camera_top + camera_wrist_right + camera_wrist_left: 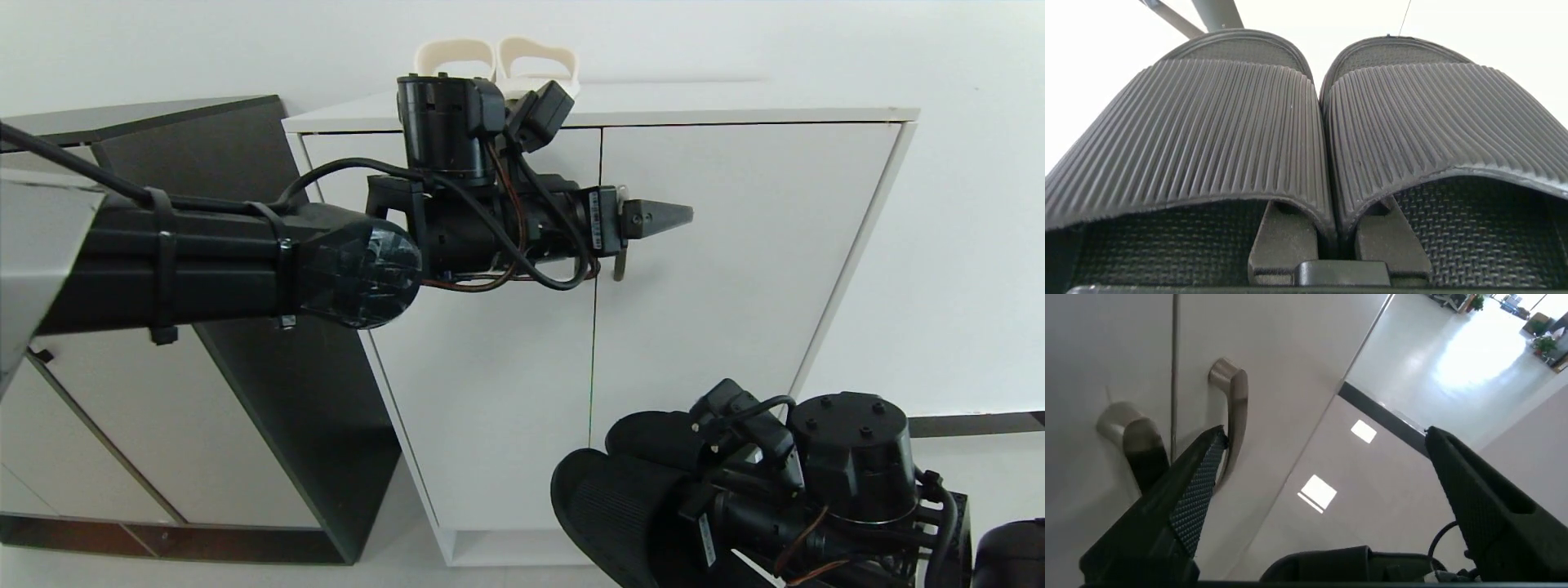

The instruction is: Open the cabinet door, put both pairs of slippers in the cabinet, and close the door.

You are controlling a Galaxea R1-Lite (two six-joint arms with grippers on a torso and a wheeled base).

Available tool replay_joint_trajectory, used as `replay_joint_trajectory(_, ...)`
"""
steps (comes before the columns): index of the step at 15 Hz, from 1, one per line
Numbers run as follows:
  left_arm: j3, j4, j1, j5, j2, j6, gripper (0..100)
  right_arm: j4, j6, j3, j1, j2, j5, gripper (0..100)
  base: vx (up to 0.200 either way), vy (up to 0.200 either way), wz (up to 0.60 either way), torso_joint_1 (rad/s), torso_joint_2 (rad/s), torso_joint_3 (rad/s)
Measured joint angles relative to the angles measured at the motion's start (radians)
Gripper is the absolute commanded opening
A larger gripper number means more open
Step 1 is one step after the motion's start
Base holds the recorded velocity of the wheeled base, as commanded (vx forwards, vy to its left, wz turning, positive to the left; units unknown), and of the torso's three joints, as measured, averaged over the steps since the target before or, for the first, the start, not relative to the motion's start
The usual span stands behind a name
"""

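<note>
White two-door cabinet [735, 269] stands against the wall with both doors shut, so step in hand is judged to be the first one: opening the door. Black slipper pair [620, 506] is held low in front of the cabinet, near its foot. The right pincer [1333, 245] is clamped on the two inner sidewalls, toes pointing away from the wrist. Cream slipper pair [498, 61] sits on the cabinet top, at the back near the wall. Left pincer [682, 216] is at handle height by the door seam, jaws spread wide. In the left wrist view one finger lies just beside the metal door handle [1231, 396]; contact cannot be told. Next move calls for bracketing that handle, closing on it, then pulling outward along the hinge arc, with the loaded right arm kept out of the door's swing.
</note>
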Motion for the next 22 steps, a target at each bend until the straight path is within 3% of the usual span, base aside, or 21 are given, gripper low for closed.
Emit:
replay_joint_trajectory(3,-0.039,0.000,0.000,0.000,0.034,0.000,100,0.000,0.000,0.001,0.000,0.003,0.000,0,0.000,0.000,0.00,0.000,0.00,0.000)
replay_joint_trajectory(4,-0.049,-0.001,0.000,0.001,0.044,0.000,0,0.000,0.000,0.001,-0.001,0.004,0.000,0,0.000,0.000,0.00,0.000,0.00,0.000)
replay_joint_trajectory(10,-0.045,0.003,0.000,-0.003,0.060,0.002,0,-0.005,0.000,0.013,-0.003,0.003,0.020,0,0.000,0.000,0.00,0.000,0.00,0.000)
replay_joint_trajectory(15,0.093,-0.010,-0.023,-0.009,-0.018,0.001,0,-0.037,-0.001,0.079,-0.016,-0.046,0.216,0,0.000,0.000,0.00,0.000,0.00,0.000)
replay_joint_trajectory(19,0.185,-0.012,-0.057,-0.006,-0.097,0.003,0,-0.038,-0.025,0.116,-0.021,-0.091,0.261,0,0.000,0.000,0.00,0.000,0.00,0.000)
replay_joint_trajectory(22,0.280,-0.083,-0.068,-0.002,-0.162,0.003,0,-0.036,-0.045,0.131,-0.020,-0.101,0.263,0,0.000,0.000,0.00,0.000,0.00,0.000)
